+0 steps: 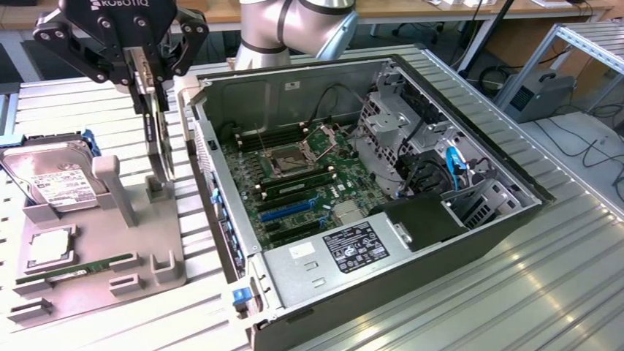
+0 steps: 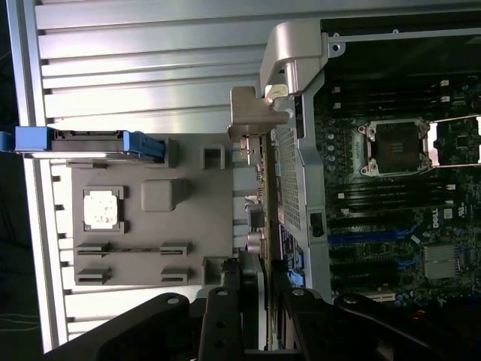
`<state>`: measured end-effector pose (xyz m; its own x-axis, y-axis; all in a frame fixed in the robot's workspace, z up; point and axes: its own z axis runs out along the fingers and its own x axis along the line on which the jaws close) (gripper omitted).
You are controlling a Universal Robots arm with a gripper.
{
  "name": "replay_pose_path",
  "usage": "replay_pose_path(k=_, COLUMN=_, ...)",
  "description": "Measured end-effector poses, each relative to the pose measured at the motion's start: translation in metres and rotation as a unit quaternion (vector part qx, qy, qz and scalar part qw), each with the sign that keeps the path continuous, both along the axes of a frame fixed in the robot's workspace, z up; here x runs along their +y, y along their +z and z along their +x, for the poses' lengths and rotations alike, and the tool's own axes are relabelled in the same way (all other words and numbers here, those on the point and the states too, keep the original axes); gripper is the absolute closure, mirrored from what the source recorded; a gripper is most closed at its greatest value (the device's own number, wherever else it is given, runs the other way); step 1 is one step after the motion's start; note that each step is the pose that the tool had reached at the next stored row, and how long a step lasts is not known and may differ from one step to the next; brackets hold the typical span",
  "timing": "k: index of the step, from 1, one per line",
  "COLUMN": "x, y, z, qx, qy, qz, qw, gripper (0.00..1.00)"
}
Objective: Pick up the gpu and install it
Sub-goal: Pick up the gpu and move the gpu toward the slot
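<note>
Gpu point(image 1: 156, 139) is standing on edge, upright, with the hand point(image 1: 146, 77) pinching its top edge from both faces. From the wrist it is showing as a thin line point(image 2: 264, 188) running out from between the fingers point(image 2: 225, 301). It is hanging over the tray point(image 1: 127, 241), near the side closest to the case. Whether its lower edge is clear of the tray's posts I cannot tell.

Doing this step well is probably a matter of holding the card plumb and moving it straight. Any tilt in so narrow a pinch could let it swing.

The bracket point(image 2: 248, 113) is sitting just beside the case rim point(image 1: 200, 124), so that wall looks like the tightest edge. The card likely needs to rise above it before crossing. On the other side, the drive point(image 1: 54, 183) is leaning well apart from the card.

Inside the case, the board point(image 1: 292, 175) is lying open, with the blue slot point(image 1: 283, 210) unobstructed. Further in, the cage point(image 1: 390, 124) and cables point(image 1: 451, 164) are crowding the far side.
</note>
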<state>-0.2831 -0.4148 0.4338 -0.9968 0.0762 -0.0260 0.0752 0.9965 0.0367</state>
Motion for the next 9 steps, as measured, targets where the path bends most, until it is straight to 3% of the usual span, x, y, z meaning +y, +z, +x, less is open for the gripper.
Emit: replay_pose_path(k=9, x=0.0000, y=0.0000, z=0.0069, qx=0.0000, qy=0.000, qz=-0.0001, qw=1.0000, gripper=0.73)
